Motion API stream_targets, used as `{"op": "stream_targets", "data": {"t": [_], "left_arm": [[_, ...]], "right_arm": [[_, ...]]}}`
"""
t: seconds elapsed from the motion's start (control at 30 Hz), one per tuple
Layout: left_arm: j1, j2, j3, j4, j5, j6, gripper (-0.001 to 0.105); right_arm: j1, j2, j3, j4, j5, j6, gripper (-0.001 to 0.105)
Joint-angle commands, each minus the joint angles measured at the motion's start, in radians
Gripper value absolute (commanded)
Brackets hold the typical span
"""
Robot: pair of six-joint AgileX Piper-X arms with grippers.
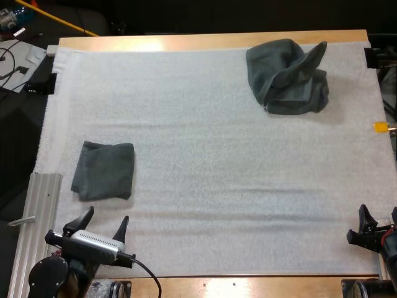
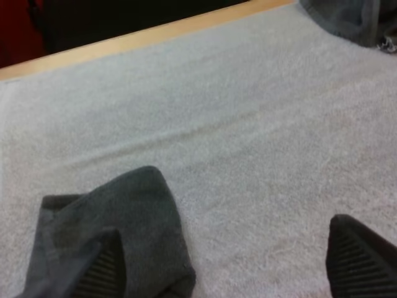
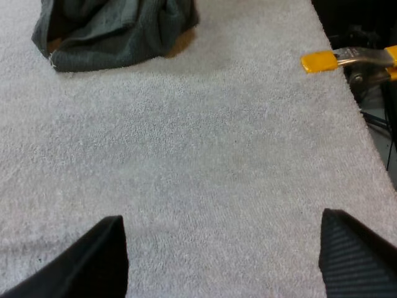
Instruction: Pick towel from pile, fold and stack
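Observation:
A crumpled dark grey-green towel [image 1: 288, 76] lies at the far right of the white mat [image 1: 211, 149]; the right wrist view catches its near edge [image 3: 111, 31]. A folded towel [image 1: 104, 170] rests flat at the mat's left side, and its corner [image 2: 124, 230] sits just ahead of my left fingers. My left gripper [image 1: 102, 226] hovers open near the front edge, a little short of the folded towel, holding nothing. My right gripper [image 1: 372, 225] stands open at the front right corner, far from the crumpled towel, with bare mat between its fingertips [image 3: 223, 248].
A metal rail [image 1: 38, 223] runs along the mat's left front edge. The wooden table edge [image 1: 211, 41] borders the far side. Bare mat stretches across the middle between the two towels.

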Motion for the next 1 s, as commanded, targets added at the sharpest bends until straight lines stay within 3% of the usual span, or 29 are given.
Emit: {"op": "stream_targets", "data": {"t": [0.0, 0.3, 0.67, 0.73, 0.97], "left_arm": [[-0.001, -0.122, -0.001, -0.033, 0.010, -0.016, 0.065], [-0.013, -0.042, -0.052, -0.072, 0.064, -0.040, 0.065], [-0.126, 0.140, -0.188, -0.076, 0.115, -0.025, 0.065], [-0.120, 0.114, -0.176, -0.078, 0.113, -0.036, 0.065], [-0.186, 0.181, -0.250, -0.107, 0.168, -0.051, 0.065]], "right_arm": [[-0.001, -0.025, -0.002, -0.019, -0.007, 0.003, 0.063], [-0.001, 0.038, -0.045, -0.037, -0.065, 0.011, 0.063], [0.000, 0.176, -0.188, 0.007, -0.212, 0.008, 0.063], [0.001, 0.163, -0.174, -0.006, -0.179, 0.005, 0.063], [-0.005, 0.259, -0.271, -0.009, -0.350, -0.002, 0.063]]}}
